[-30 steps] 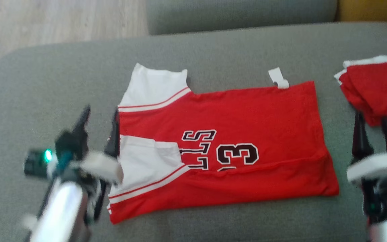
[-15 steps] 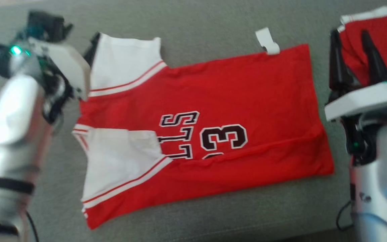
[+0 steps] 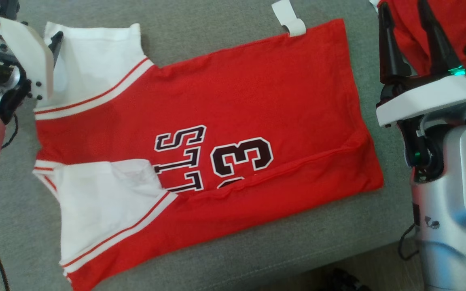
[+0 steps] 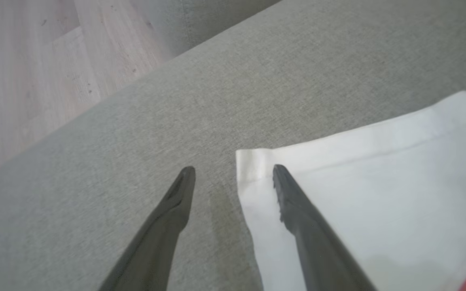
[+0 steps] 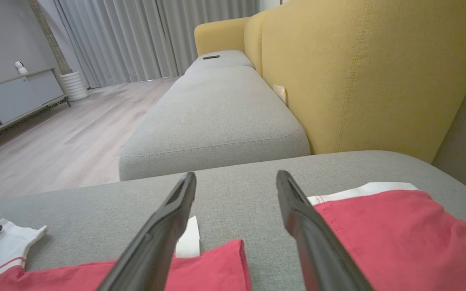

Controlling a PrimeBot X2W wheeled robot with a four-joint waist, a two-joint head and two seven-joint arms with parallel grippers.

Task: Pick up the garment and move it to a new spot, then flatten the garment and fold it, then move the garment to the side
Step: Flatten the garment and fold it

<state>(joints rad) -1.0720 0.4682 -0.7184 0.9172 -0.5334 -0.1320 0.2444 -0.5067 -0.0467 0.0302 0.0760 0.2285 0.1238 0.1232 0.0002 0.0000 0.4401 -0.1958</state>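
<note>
We find the garment [image 3: 225,101], a red jersey with white sleeves, lying flat on the grey cushion [image 3: 225,40], its near long edge folded up over the number print. The left gripper [image 4: 233,169] stands fully open and empty at the far white sleeve [image 4: 358,194], one finger over the sleeve's corner and the other over bare cushion. The right gripper [image 3: 402,8] is likewise wide open, holding nothing, just beside the hem end. Beyond it lies a second red garment [image 5: 386,234], then a yellow backrest [image 5: 358,81].
</note>
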